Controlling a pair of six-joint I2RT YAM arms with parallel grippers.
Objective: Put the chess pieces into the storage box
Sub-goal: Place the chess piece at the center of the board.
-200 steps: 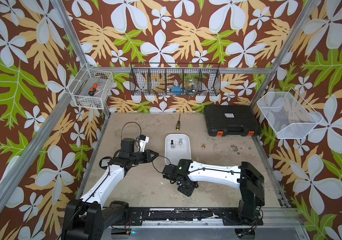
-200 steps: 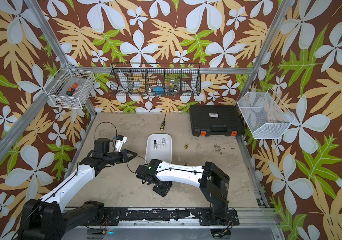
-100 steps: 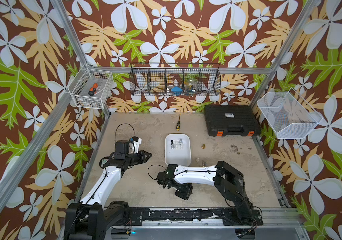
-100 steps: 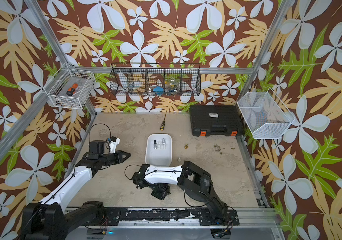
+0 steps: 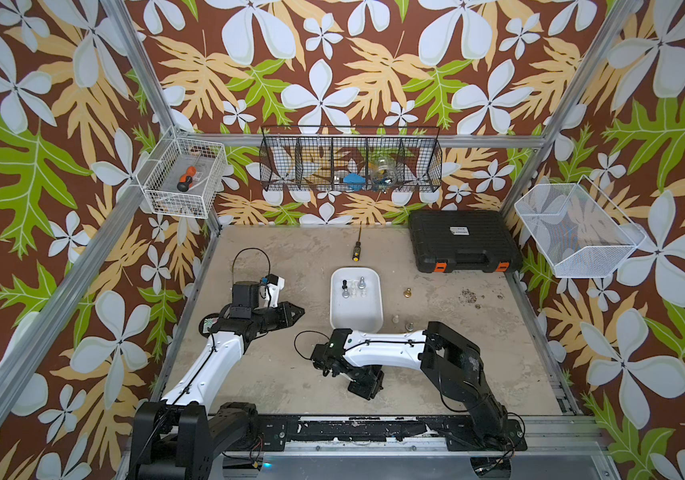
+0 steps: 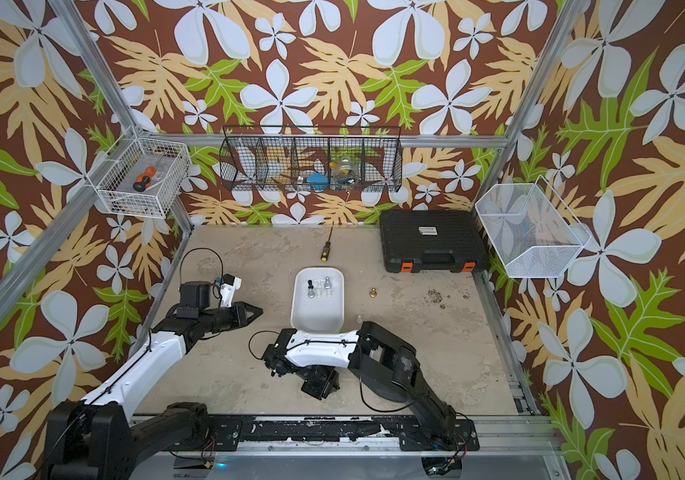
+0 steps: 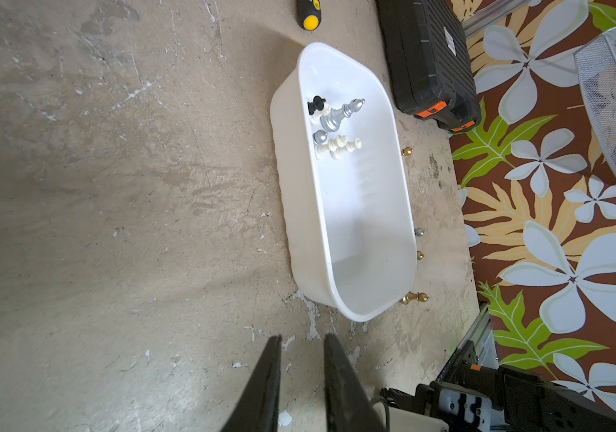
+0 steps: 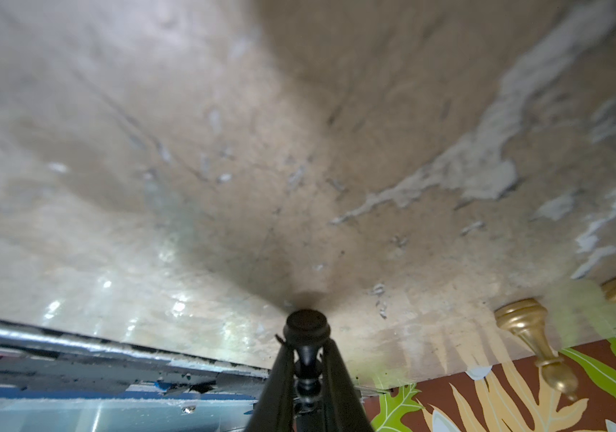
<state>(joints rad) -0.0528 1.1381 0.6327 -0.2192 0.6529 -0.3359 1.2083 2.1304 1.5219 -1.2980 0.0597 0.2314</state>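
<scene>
Scuffed beige tabletop (image 5: 291, 374) spreads out under me, walled in by leafy brown wallpaper (image 5: 332, 62). My right pincer (image 8: 308, 349) is closed on the stem of a black chess piece (image 8: 306, 325). The piece's round base points at the table and sits very near it (whether it touches, I cannot tell). In both top views this pincer hangs low toward the front rail (image 5: 353, 430), well apart from the storage box (image 5: 356, 320). My own white right forearm (image 5: 382, 349) lies crosswise between them, just in front of the box's near end. My left pincer (image 7: 301, 338) is only slightly parted, with nothing between its jaws. It points toward the box's near corner across bare table. At the box's far end stand a few chess pieces (image 7: 338, 116): one black, two silver, some cream. Loose ones stand on the table along the box's right side: a gold piece (image 5: 407, 293) alone by the far half, and two more pieces (image 5: 395, 319) just beyond my forearm. Two gold pieces (image 8: 534, 336) stand close to my right pincer in its wrist view. Farther back lie a yellow-tipped screwdriver (image 5: 356, 249) and a closed black case (image 5: 463, 241) with orange latches. Dark crumbs (image 5: 469, 296) speckle the table past the lone gold piece.
</scene>
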